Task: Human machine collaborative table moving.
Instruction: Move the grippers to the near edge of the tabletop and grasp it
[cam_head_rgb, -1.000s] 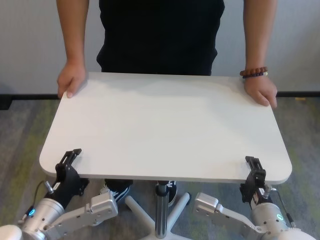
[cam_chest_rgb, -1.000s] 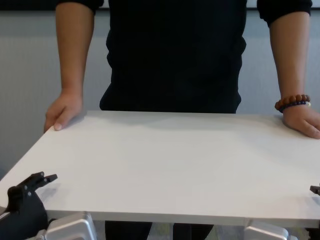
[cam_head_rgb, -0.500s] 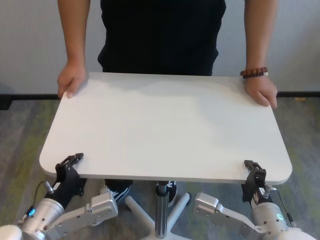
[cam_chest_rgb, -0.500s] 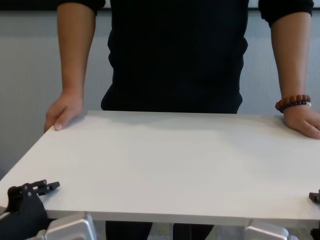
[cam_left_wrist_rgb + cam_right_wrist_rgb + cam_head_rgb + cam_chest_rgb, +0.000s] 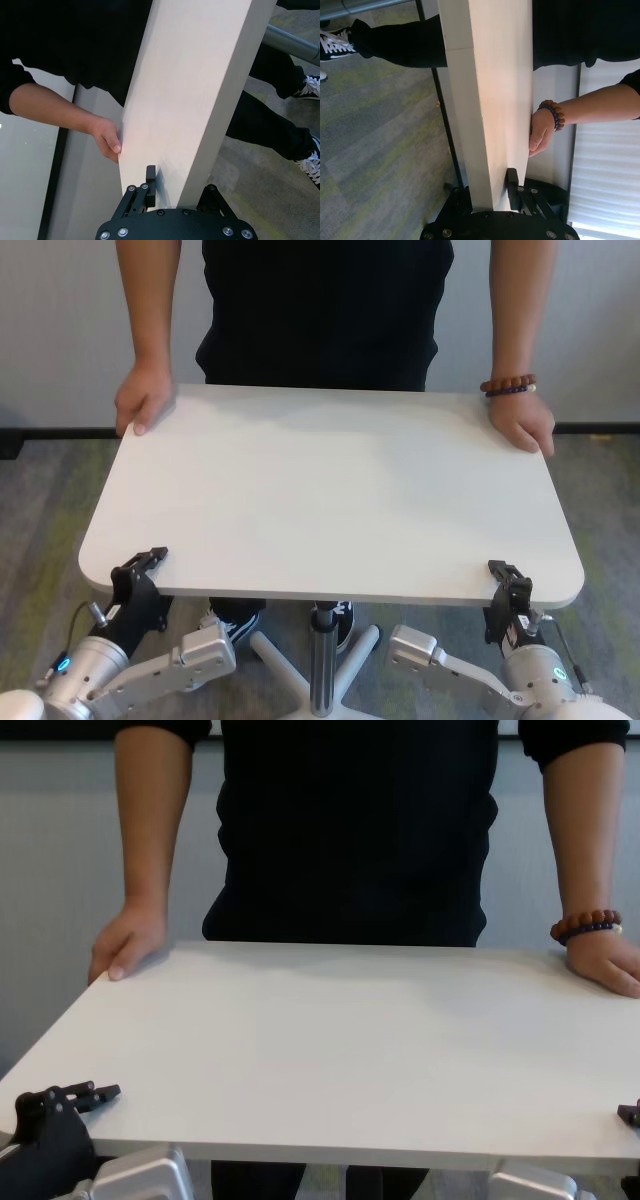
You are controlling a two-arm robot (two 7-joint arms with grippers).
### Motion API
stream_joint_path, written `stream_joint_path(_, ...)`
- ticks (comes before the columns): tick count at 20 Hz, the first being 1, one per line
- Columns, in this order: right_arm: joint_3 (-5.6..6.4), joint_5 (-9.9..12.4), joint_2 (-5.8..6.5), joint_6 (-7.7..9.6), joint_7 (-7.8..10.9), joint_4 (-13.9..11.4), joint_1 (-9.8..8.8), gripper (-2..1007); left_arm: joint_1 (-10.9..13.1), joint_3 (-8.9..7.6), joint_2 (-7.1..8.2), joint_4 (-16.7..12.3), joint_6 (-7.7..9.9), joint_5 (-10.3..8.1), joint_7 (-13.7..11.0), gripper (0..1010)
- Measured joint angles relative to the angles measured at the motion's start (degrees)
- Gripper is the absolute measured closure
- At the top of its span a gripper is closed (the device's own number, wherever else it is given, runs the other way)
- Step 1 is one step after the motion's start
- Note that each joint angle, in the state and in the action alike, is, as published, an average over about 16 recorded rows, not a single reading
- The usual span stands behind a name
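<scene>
The white table (image 5: 330, 490) stands on a silver pedestal pole (image 5: 320, 660). The human (image 5: 322, 310) in black stands at its far side, with one hand (image 5: 140, 400) on each far corner and a bead bracelet (image 5: 508, 386) on one wrist. My left gripper (image 5: 140, 570) is shut on the table's near left edge; it also shows in the left wrist view (image 5: 170, 192) and in the chest view (image 5: 65, 1105). My right gripper (image 5: 508, 585) is shut on the near right edge, also shown in the right wrist view (image 5: 492, 192).
Grey-green carpet (image 5: 40, 510) lies around the table. The pedestal's white star base (image 5: 290, 665) and the human's sneakers (image 5: 232, 620) sit under the tabletop. A grey wall (image 5: 60, 330) with a dark baseboard runs behind the human.
Both grippers' upper fingers have come down onto the tabletop, closing on its near edge. The table and the human's hands have stayed in place.
</scene>
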Motion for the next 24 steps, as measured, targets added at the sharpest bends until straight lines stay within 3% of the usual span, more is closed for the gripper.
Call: stream_joint_path(24,0.01,0.07,0.0,0.01,0.0,0.0,0.0,717,0.0,0.0,0.0,0.0,0.0,-0.01,0.01,663)
